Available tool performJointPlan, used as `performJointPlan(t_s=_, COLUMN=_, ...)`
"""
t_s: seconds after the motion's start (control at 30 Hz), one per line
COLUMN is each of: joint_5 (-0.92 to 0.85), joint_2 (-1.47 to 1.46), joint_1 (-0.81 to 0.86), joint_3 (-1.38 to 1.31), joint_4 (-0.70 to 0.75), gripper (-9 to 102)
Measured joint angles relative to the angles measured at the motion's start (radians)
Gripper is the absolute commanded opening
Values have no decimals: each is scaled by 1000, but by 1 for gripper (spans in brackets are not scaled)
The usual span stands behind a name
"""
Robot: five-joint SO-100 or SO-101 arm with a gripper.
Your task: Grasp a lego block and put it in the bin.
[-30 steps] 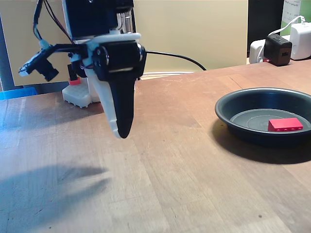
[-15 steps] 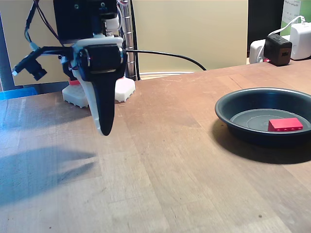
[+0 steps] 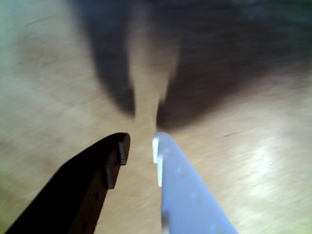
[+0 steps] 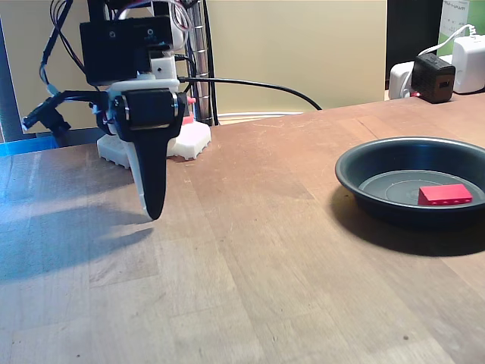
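Note:
The red lego block [image 4: 445,195] lies flat on the bottom of the bin [image 4: 364,163], a wide dark round pan at the right of the fixed view. My gripper [image 4: 153,212] hangs far to the left of it, fingertips pointing down just above the wooden table. The wrist view shows my gripper [image 3: 140,145] with one black finger [image 3: 97,183] and one white finger [image 3: 183,190]. A narrow gap separates the tips and nothing sits between them, only bare wood and their shadow below.
The arm's white base [image 4: 178,140] stands at the back left with a black cable [image 4: 265,87] running right. Chargers and plugs [image 4: 439,72] sit at the back right corner. A blue strip [image 4: 26,144] lies at the left edge.
My gripper has swung left and back toward the arm's base and dropped lower toward the table. The lego block stayed in the bin.

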Motion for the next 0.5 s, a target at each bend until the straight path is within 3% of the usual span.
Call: performJointPlan(t_s=0.5, joint_5=97, joint_2=144, joint_1=-9, joint_3=176, joint_4=-107, gripper=0)
